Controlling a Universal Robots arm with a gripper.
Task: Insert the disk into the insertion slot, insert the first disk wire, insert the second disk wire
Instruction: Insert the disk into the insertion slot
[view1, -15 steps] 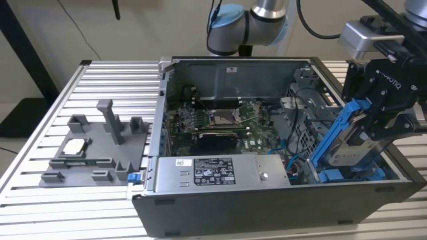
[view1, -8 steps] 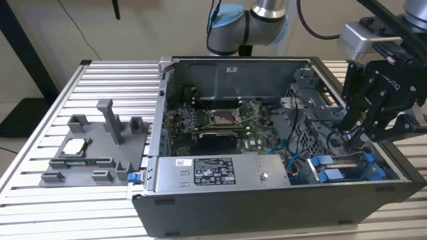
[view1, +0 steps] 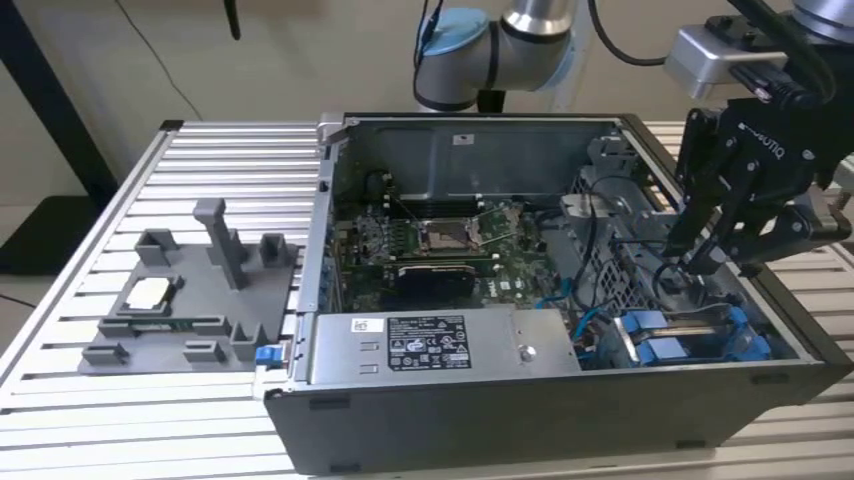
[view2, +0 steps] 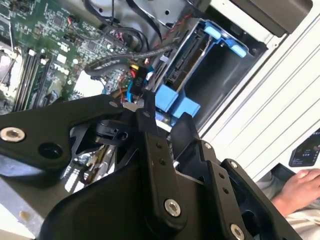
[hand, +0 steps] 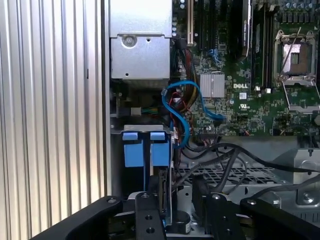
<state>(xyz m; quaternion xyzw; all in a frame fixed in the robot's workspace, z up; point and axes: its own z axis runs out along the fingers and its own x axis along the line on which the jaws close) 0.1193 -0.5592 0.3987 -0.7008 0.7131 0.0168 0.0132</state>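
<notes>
The disk (view1: 667, 340) in its bright blue frame stands on edge inside the insertion slot (view1: 747, 335), the dark metal cage at the open computer case's front corner, on the exterior view's right. My black gripper (view1: 697, 265) hangs inside the case just above and behind that cage. In the second wrist view the gripper (view2: 162, 112) sits close to the blue frame (view2: 175, 102) and a bundle of wires, with a blue wire (view2: 131, 92) beside it. In the first wrist view the gripper (hand: 175, 220) is over the disk's dark edge (hand: 162, 187), below the blue tabs (hand: 145, 149).
The motherboard (view1: 441, 240) fills the case floor, and the grey power supply box (view1: 427, 345) lies along the front. A looping blue wire (hand: 180, 100) runs from the board toward the cage. A grey fixture tray (view1: 187, 300) sits on the slatted table. A person's hand (view2: 300, 187) rests nearby.
</notes>
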